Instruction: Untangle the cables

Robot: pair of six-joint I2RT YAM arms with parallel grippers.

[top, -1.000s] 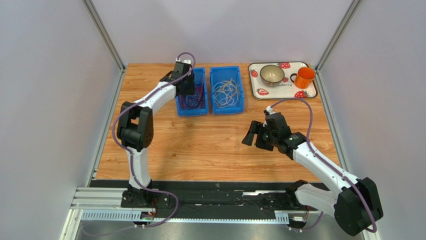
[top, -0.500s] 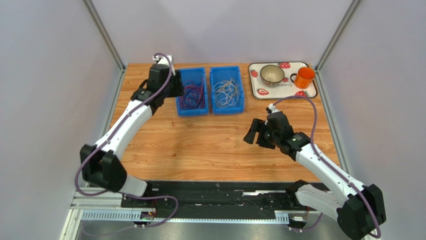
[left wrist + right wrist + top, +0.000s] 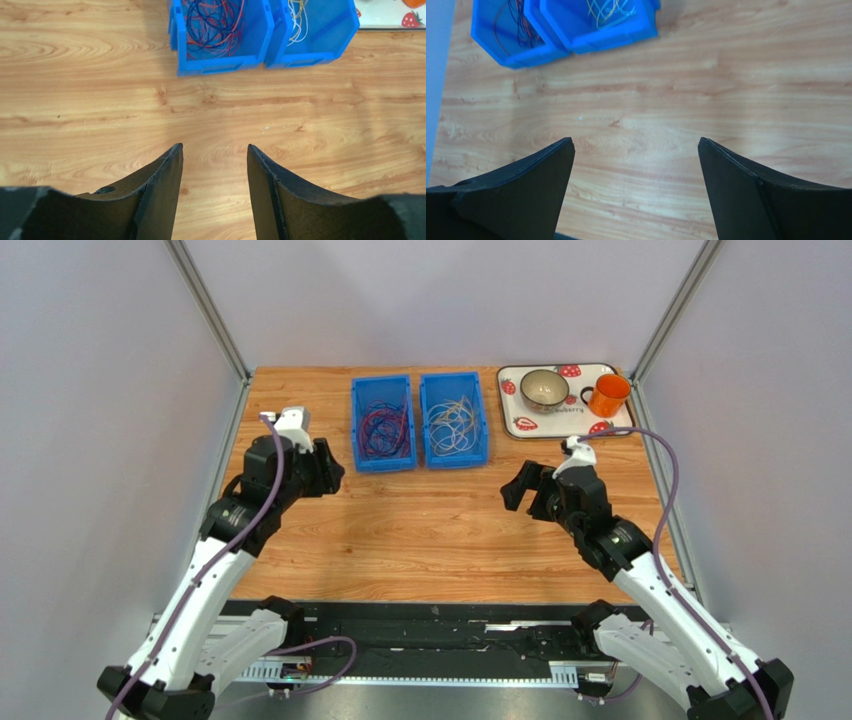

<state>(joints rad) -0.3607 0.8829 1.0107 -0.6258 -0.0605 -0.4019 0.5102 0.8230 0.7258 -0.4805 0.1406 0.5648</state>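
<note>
**One strand at a time, from the edge of the heap**

The dark red and purple-black cables (image 3: 381, 427) lie looped together in the left blue bin (image 3: 381, 466). The pale and yellow cables (image 3: 452, 423) lie in the right blue bin (image 3: 455, 462) just beside it, at the far side of the table (image 3: 420, 530). Both arms hover over bare wood, short of the bins. The left jaws stand moderately apart and the right jaws wide, each with nothing between them. The reach probably goes best if one pair pinches a single outer loop, not the heap's middle, and lifts slowly while the other pins the rest. A fast pull risks dragging the whole bundle out or tipping the bin.
</note>
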